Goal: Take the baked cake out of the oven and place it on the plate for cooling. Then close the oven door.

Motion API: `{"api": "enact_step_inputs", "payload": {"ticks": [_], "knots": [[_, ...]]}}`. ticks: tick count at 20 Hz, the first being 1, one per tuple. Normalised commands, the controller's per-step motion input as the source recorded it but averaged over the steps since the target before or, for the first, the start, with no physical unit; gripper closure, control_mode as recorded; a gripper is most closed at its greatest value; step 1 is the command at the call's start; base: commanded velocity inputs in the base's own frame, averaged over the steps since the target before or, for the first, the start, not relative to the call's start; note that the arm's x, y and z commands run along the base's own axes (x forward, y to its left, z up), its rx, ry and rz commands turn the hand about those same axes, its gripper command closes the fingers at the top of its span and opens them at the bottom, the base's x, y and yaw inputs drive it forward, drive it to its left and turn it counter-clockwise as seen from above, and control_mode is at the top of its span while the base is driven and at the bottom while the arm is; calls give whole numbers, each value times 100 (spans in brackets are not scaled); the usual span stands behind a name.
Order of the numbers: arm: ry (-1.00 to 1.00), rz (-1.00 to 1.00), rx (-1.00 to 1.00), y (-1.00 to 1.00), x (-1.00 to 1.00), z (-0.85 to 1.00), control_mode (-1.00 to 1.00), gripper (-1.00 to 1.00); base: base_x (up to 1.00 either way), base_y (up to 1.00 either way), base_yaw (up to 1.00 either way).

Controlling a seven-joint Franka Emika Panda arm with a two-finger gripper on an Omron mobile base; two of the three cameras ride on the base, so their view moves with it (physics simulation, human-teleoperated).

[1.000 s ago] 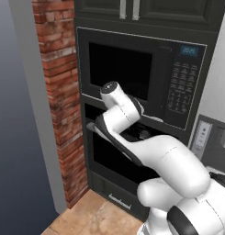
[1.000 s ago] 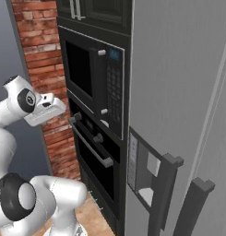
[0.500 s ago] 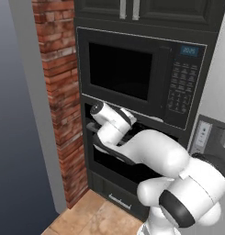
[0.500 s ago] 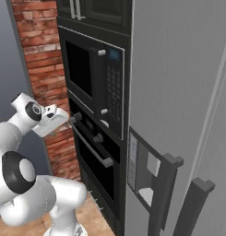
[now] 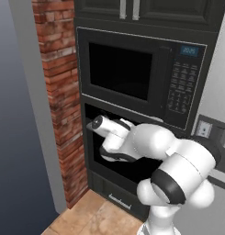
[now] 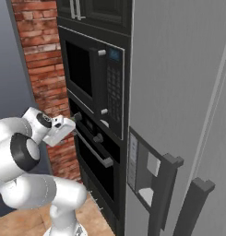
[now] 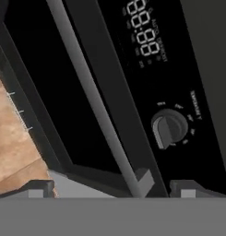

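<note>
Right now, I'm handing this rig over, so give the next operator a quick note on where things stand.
Gripper: jaws open, holding nothing, right up at the front of the oven, by the left end of the handle.
Oven door: shut, with the bar handle across its top, below the display and a knob.
Done: arm brought to the oven front.
Left: grasp the handle, pull the door down, take the cake out, set it on the plate, shut the door.

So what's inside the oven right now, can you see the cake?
No cake visible. The oven door is shut, and its dark glass shows only black. The open claw sits near the door's handle.
</note>
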Motion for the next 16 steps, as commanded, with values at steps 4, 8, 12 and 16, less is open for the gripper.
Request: {"api": "enact_step_inputs", "payload": {"ticks": [4,8,12,16], "knots": [[0,0,-5,-22,36,-54,-100,-100,0,0,0],[0,0,-5,-20,39,-52,-100,-100,0,0,0],[0,0,-4,-18,42,-46,-100,-100,0,0,0],[0,0,-4,-15,46,-39,-100,-100,0,0,0]]}}
